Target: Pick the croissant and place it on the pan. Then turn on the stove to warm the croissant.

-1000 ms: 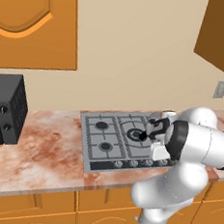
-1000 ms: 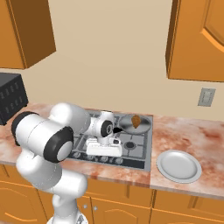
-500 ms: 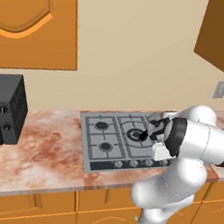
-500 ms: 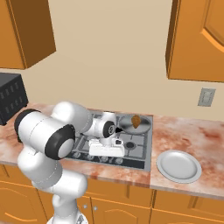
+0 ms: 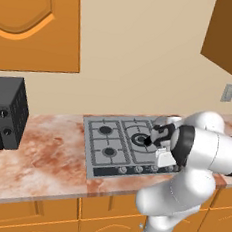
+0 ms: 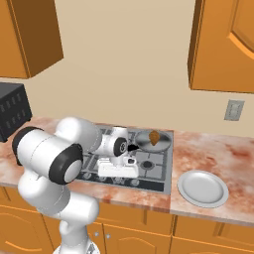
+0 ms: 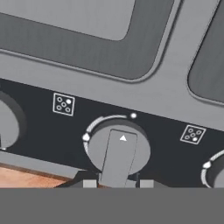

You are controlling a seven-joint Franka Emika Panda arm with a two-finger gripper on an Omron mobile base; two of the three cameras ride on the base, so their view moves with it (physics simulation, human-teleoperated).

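**A:** Where was the croissant (image 6: 154, 137)?

**B:** In the right base view it sat in the pan (image 6: 160, 144), just right of centre, at the far right of the stove (image 6: 158, 171). The pan's black handle ran left toward the arm.

**A:** And the gripper (image 7: 117, 183)?

**B:** Low over the stove's dark front strip. In the hand view a round grey knob (image 7: 117, 149) sat at lower centre, its raised bar pointing up the frame with a small white triangle on it. The two finger tips (image 7: 89, 183) rose at the bottom edge on either side of that bar.

**A:** Pinching it?

**B:** I couldn't tell whether they gripped the bar or merely flanked it.

**A:** Anything else around?

**B:** A white plate (image 6: 203, 188) on the counter at lower right of the right base view, and a black microwave (image 5: 2, 113) at the left edge of the left base view.
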